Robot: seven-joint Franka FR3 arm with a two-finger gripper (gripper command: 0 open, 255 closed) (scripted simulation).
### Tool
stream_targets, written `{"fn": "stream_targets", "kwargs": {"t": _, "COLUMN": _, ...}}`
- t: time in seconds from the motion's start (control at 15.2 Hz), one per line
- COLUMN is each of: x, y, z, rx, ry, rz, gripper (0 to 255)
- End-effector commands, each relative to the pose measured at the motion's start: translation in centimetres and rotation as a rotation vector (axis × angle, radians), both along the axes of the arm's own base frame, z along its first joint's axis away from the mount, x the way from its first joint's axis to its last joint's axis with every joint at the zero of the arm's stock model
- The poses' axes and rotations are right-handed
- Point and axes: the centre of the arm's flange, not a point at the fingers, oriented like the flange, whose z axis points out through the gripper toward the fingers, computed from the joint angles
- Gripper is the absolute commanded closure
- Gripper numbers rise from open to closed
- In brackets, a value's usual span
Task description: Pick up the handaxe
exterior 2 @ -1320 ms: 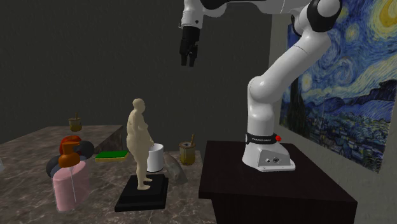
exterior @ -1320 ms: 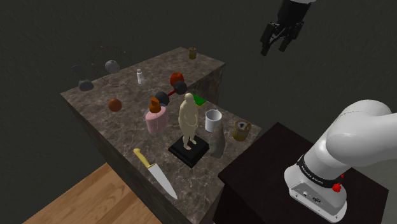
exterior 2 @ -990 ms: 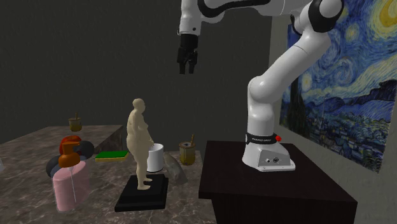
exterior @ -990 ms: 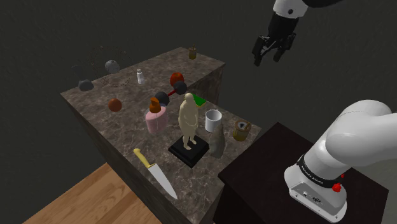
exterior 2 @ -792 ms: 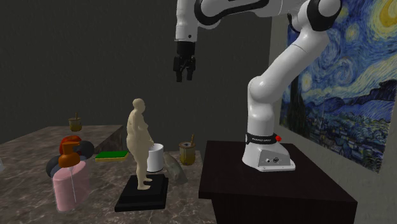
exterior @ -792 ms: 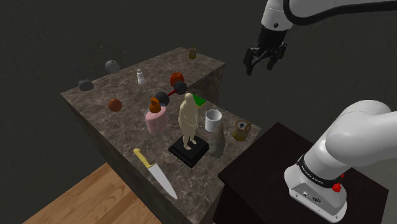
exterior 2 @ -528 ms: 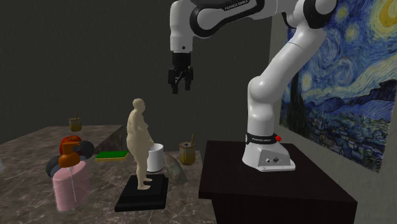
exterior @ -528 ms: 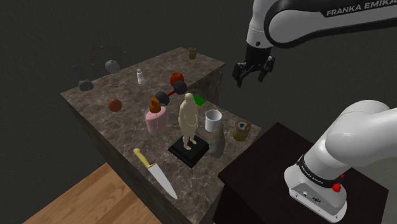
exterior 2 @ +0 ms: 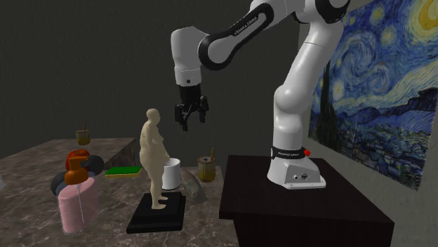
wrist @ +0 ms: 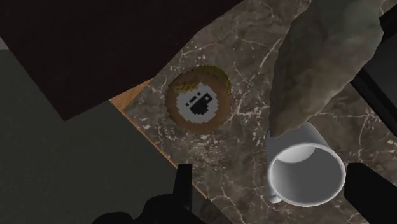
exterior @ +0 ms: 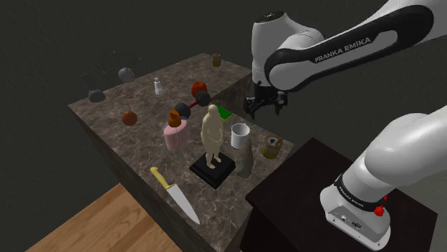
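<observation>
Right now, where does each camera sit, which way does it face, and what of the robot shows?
Shoulder view: beside the stand, looking down over the table; arm and open gripper show.
Second exterior view: low beside the table, facing the figurine and painting; the arm shows.
Wrist view: on the hand, looking down; both fingers show.
All share the white mug and handaxe.

Your shoulder camera sits high beside the stand [exterior: 290,197], looking down over the marble table [exterior: 140,150]. Second camera: low, near table height, side-on. Both catch figurine [exterior: 211,132] and mug [exterior: 239,134]. Wrist camera looks straight down, close over mug and handaxe [wrist: 324,57].
</observation>
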Motion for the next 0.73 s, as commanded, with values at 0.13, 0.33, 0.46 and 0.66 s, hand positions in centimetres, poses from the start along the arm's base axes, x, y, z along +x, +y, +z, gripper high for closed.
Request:
{"fn": "stream_targets", "kwargs": {"t": 0.13, "x": 1.3, "y": 2.6, "z": -5.2, "rx": -0.034, "ry": 0.028, "rz": -0.084, "gripper": 0}}
{"fn": "stream_targets", "kwargs": {"t": 0.33, "x": 2.5, "y": 4.1, "z": -9.0, "rx": -0.061, "ry": 0.049, "rz": -0.144, "gripper": 0}}
{"fn": "stream_targets", "kwargs": {"t": 0.46, "x": 3.3, "y": 5.0, "z": -11.6, "rx": -0.079, "ry": 0.063, "rz": -0.184, "gripper": 0}}
{"fn": "stream_targets", "kwargs": {"t": 0.66, "x": 4.4, "y": 6.2, "z": -15.3, "rx": -0.103, "ry": 0.083, "rz": -0.24, "gripper": 0}}
